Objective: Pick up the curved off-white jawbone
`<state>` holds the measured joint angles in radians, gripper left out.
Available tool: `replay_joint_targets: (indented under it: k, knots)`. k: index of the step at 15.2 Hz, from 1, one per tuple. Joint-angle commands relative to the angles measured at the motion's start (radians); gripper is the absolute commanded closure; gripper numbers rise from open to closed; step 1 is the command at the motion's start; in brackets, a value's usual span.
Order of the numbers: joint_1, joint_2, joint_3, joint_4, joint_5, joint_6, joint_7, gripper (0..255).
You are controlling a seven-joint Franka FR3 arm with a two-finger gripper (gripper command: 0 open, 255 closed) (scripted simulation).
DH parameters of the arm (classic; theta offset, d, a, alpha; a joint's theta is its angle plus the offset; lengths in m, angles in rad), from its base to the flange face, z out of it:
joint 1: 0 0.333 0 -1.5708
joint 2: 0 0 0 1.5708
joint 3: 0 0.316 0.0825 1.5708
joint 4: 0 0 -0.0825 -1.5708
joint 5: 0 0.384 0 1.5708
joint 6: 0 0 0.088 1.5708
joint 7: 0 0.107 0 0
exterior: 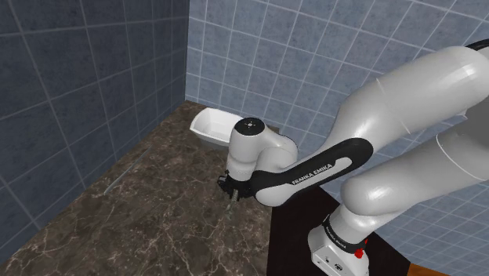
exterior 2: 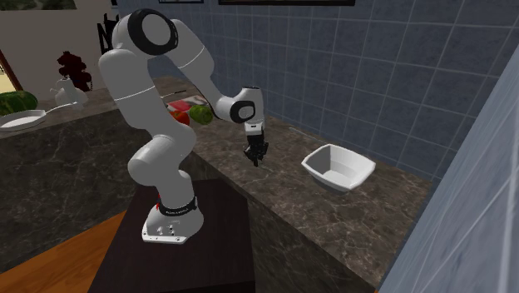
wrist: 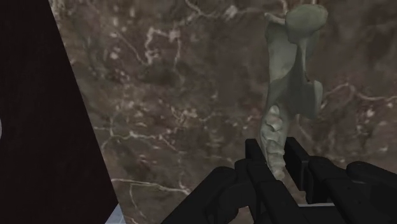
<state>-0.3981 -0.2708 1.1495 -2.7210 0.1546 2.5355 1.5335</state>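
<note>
- Claw (wrist: 275,156): the 2 black fingers stand close together, pressed on either side of the toothed end of the jawbone (wrist: 291,83). They have hold of it.
- Jawbone: pale grey-green, curved. It runs out from the fingertips over the counter (wrist: 159,95), with its broad knobbed end farthest from the claw.
- I can't tell whether the bone rests on the stone or hangs just above it.
- Second exterior view: the claw (exterior 2: 256,156) points down, low over the dark brown marbled counter (exterior 2: 333,220).
- Shoulder view: the claw (exterior: 228,188) is near the counter's edge by the dark stand (exterior: 294,243).
- 1 white dish (exterior 2: 337,166) sits to the second exterior view's right of the claw, apart from it. Its white inner walls and floor are in plain sight.
- Shoulder view: the same dish (exterior: 210,125) sits beyond the arm, close to the blue tiled wall (exterior: 78,63).
- Far counter, second exterior view's left: 1 white plate (exterior 2: 21,121), with a green striped round thing (exterior 2: 17,101) just behind it.
</note>
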Motion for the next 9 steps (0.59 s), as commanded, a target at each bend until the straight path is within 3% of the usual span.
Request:
replay_joint_targets:
  k: [1, 2, 9]
  knots:
    - [0.0, 0.001, 0.001, -0.001, 0.0, 0.0, 0.0, 255]
    - [-0.002, 0.002, 0.002, 0.0, -0.002, 0.001, 0.001, 255]
    - [0.128, -0.121, -0.13, 0.023, 0.101, -0.132, -0.093, 255]
